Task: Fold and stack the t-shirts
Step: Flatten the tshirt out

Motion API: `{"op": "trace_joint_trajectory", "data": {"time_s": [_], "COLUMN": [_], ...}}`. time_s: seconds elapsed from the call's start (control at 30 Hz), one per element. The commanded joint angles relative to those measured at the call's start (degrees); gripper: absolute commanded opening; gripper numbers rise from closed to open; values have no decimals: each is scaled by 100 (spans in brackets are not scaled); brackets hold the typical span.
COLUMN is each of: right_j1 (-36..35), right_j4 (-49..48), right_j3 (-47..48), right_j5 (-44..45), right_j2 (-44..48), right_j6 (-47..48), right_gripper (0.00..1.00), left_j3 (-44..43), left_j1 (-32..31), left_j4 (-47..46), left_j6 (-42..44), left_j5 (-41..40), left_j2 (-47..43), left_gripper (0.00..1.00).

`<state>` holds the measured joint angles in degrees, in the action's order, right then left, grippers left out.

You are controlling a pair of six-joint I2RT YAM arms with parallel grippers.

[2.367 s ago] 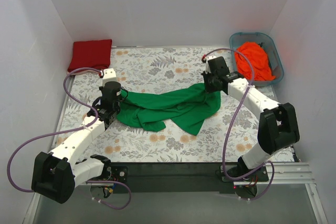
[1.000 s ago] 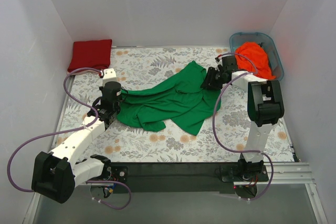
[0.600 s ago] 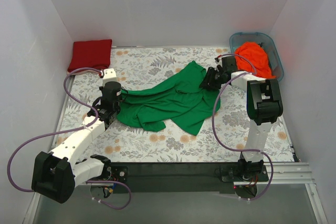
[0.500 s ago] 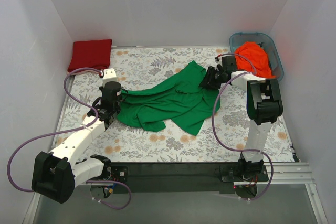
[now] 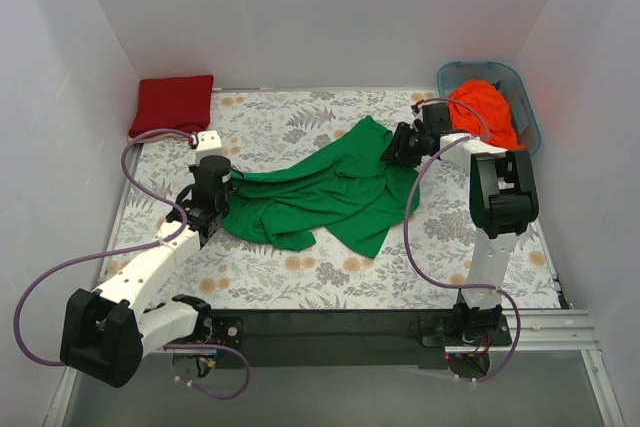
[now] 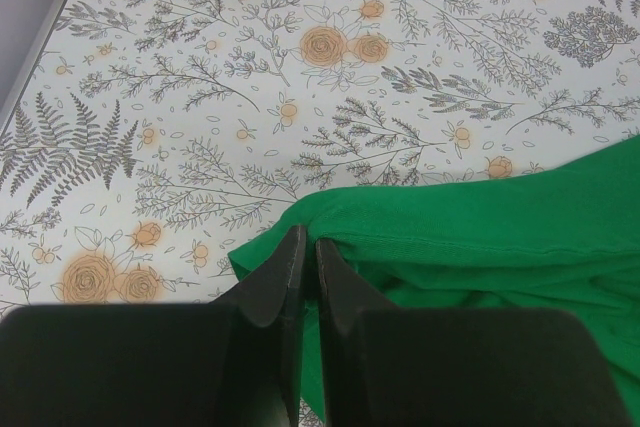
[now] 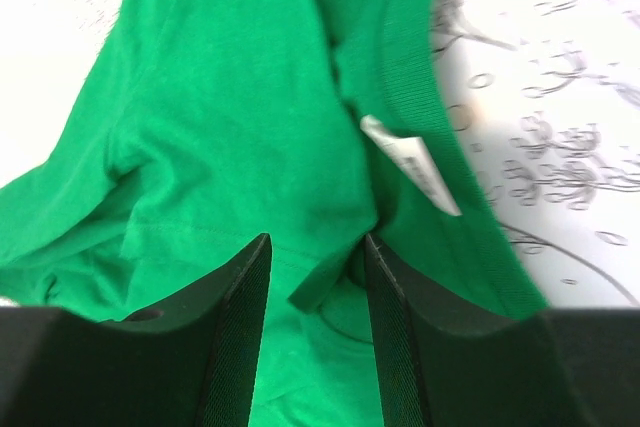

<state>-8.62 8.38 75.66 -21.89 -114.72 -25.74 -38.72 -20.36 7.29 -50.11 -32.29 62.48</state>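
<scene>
The bright green t-shirt [image 5: 330, 192] lies crumpled across the middle of the table. My left gripper [image 5: 226, 197] is shut on its left edge, and the left wrist view shows the fingers [image 6: 310, 247] pinched on the hem of the green fabric [image 6: 480, 237]. My right gripper [image 5: 395, 154] is open just over the shirt's far right part. The right wrist view shows it [image 7: 315, 252] spread over green cloth [image 7: 230, 117], a small fold between the fingers, near the collar with a white label [image 7: 410, 162]. The dark red t-shirt [image 5: 172, 103] lies folded at the back left. The orange t-shirt [image 5: 482, 112] sits bunched in the tub.
The blue-grey plastic tub [image 5: 527, 102] stands at the back right corner, close to my right arm. White walls close in the table on three sides. The flowered tablecloth [image 5: 300, 267] shows bare in front of the green shirt.
Since the earliest frame my right arm pulled the shirt's right part toward the back right, spreading it out. Over the last second my right arm has moved only slightly. The left arm has stayed still.
</scene>
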Motion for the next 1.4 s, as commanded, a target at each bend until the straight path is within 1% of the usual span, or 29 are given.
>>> {"op": "trace_joint_trajectory", "data": {"time_s": [0.0,0.1,0.17,0.33,0.47,0.8,1.07,1.2,1.37], "right_j1": [27,19,27,-8,-61,-157,-175,-175,-166], "right_j4": [-83,-65,-65,-56,-74,-82,-74,-74,-73], "right_j3": [19,-68,-77,-42,-121,-174,-165,-235,-253], "right_j5": [482,887,915,704,625,431,361,527,537], "right_j2": [274,502,617,696,609,283,151,134,72], "right_j6": [-37,-10,25,34,-63,-204,-239,-256,-265], "right_gripper": [48,49,49,49,43,38,38,40,40], "left_j3": [49,49,49,49,49,58,57,57,66], "left_j1": [32,23,23,23,23,32,23,23,32], "left_j4": [-61,-61,-70,-70,-61,-61,-61,-61,-52], "left_j6": [36,36,36,36,36,45,54,54,54], "left_j5": [-31,-31,-23,-14,-14,-14,-23,-23,-14], "left_j2": [-51,-43,-43,-34,-43,-60,-87,-95,-104], "left_gripper": [0,0,0,0,0,0,0,0,0]}}
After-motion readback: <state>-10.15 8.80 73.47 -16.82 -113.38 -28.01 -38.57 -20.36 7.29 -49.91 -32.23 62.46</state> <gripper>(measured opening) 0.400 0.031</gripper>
